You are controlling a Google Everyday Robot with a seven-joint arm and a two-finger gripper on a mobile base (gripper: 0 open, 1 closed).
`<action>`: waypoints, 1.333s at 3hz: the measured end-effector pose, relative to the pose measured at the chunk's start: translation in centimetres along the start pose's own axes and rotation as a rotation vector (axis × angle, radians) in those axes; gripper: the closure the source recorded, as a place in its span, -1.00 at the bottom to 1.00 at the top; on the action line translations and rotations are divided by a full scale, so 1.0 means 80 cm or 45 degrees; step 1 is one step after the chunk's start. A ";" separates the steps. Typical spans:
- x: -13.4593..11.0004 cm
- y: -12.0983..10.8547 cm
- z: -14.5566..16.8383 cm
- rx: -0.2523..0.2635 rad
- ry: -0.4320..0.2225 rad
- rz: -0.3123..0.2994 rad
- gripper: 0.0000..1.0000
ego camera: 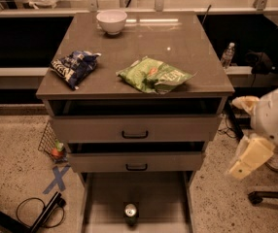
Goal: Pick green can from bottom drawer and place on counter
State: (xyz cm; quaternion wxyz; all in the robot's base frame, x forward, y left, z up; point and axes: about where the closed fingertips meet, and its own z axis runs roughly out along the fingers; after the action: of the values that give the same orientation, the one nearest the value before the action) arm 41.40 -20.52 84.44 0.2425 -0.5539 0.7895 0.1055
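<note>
The green can [130, 212] stands upright on the floor of the open bottom drawer [153, 198], near its front edge, silver top showing. The counter [178, 38] is the glossy grey-brown top of the cabinet. My arm comes in from the right, beside the cabinet. Its cream gripper [246, 161] hangs at about the height of the counter, right of the cabinet and well above and to the right of the can. It holds nothing that I can see.
On the counter lie a green chip bag [154, 75], a blue snack bag [74, 67] and a white bowl [112, 21]. Two upper drawers with black handles [134, 134] are slightly open. A cable [37, 212] and a wire basket [52, 142] lie on the floor at left.
</note>
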 end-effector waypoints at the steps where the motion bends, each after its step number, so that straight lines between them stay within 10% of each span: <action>1: 0.060 0.018 0.069 0.032 -0.336 0.132 -1.00; 4: 0.108 0.053 0.147 0.046 -0.551 0.178 -1.00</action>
State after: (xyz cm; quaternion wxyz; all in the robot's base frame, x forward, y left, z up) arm 38.26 -20.93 69.54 0.4081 -0.4578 0.7573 0.2243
